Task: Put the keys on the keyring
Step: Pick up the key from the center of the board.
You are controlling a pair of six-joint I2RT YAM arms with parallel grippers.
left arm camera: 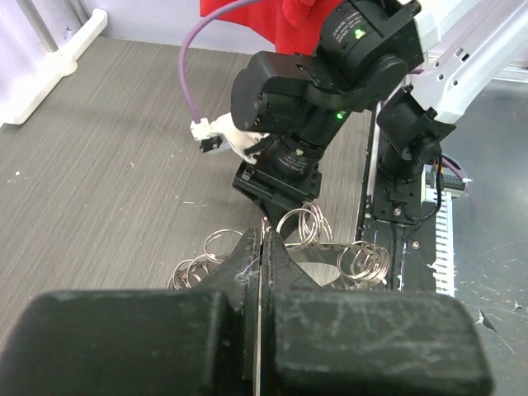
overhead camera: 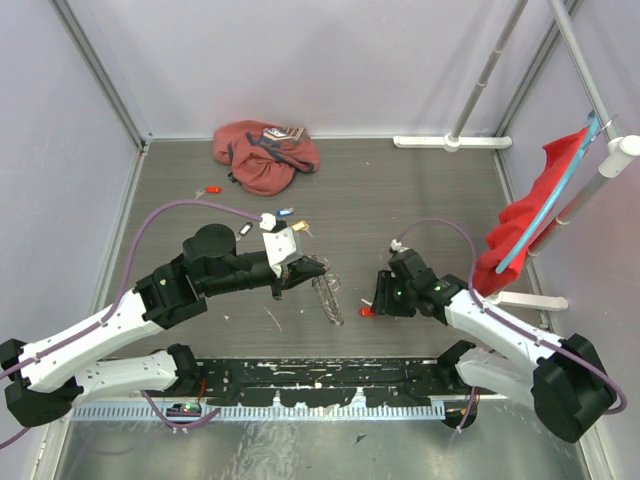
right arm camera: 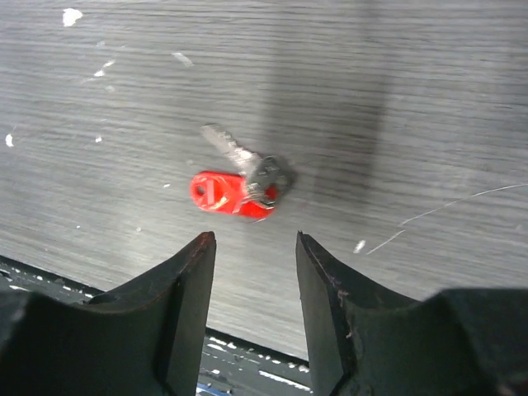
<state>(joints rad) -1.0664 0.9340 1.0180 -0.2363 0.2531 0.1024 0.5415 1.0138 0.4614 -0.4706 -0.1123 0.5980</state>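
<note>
Just beyond the released right gripper (right arm camera: 253,238), a flat red-headed key (right arm camera: 238,191) lies on grained tabletop (right arm camera: 412,99); left gripper (left arm camera: 260,241) clenches the wire-looped keyring (left arm camera: 363,262).

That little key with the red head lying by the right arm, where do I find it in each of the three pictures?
Top external: the red-headed key lies right of centre, just left of the right pincer.
Left wrist: not in it; only the right pincer shows, upper centre.
Right wrist: the key is at centre, just beyond the open pincer.
Shared landmark: the right pincer.
</note>
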